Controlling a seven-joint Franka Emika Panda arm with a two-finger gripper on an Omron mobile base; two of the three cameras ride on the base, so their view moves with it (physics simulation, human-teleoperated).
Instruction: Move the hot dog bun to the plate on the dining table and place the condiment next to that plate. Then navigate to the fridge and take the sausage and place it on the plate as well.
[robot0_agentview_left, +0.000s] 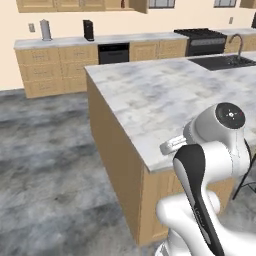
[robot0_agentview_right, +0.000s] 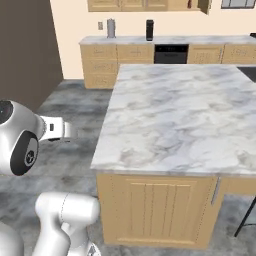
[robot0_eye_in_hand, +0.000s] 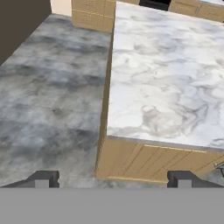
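The grey mottled floor (robot0_agentview_left: 45, 165) spreads across the left of both base views and fills the left half of the hand view. On it stands the dining table (robot0_agentview_left: 160, 95), a large island desk with a white-and-grey marble top and light wooden sides; its near corner lies just ahead of the arm, and a dark inset sink (robot0_agentview_left: 222, 61) with a curved faucet (robot0_agentview_left: 240, 44) sits at its far right end in the left base view. The stretch of marble that shows carries no bun, plate or condiment bottle. Against the cream back wall runs a long marble counter (robot0_agentview_left: 90, 41) over wooden drawers, with a black dishwasher front (robot0_agentview_left: 114, 53) set into it and a black stove (robot0_agentview_left: 205, 40) further right. A tall dark brown panel (robot0_agentview_right: 25, 50) rises at the left of the right base view. On the counter stand a grey canister (robot0_agentview_left: 45, 30) and, well apart to its right, a black upright appliance (robot0_agentview_left: 88, 30). A dark stool leg (robot0_agentview_right: 245, 220) shows at the island's near right corner. The end effector (robot0_eye_in_hand: 113, 178) hangs above the floor just before the island's corner, its two dark fingertips (robot0_eye_in_hand: 43, 178) spread wide with nothing between them.
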